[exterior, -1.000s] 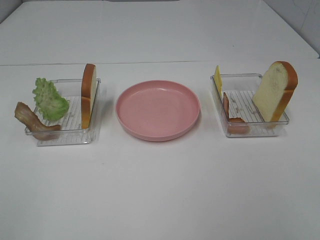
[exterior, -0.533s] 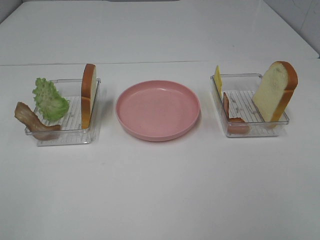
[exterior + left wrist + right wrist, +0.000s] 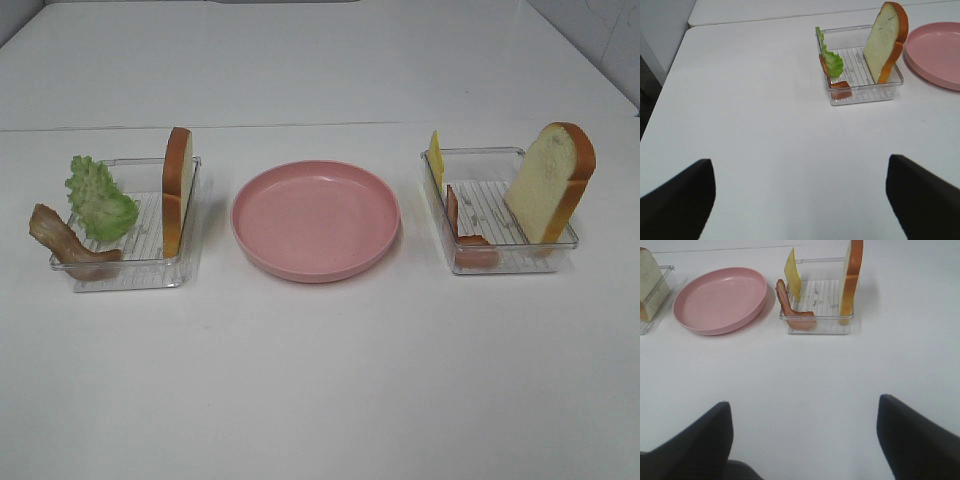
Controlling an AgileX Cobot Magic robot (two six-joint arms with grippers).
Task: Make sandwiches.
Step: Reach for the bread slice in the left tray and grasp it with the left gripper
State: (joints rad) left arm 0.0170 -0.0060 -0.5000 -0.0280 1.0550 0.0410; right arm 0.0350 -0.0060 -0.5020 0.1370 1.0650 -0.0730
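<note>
Plainly nothing is stacked yet; left pincer [image 3: 799,165] and right pincer [image 3: 804,402] both gape wide, holding nothing; the left bread slice [image 3: 177,190] stands on edge in the left tray [image 3: 130,278], well ahead of the left pincer, the right bread slice [image 3: 550,185] likewise in the right tray [image 3: 510,262]; counted: two bread slices, two bacon strips [image 3: 65,245], one lettuce leaf [image 3: 100,200], one cheese slice [image 3: 435,155], one plate [image 3: 300,272].

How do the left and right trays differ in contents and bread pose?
Left tray holds lettuce beside the left bacon; right tray holds cheese beside the right bacon. Left bread stands upright on its tray's plate side; right bread leans at its tray's side away from the pink plate. Shared: clear trays, one bread slice and one bacon strip each.
</note>
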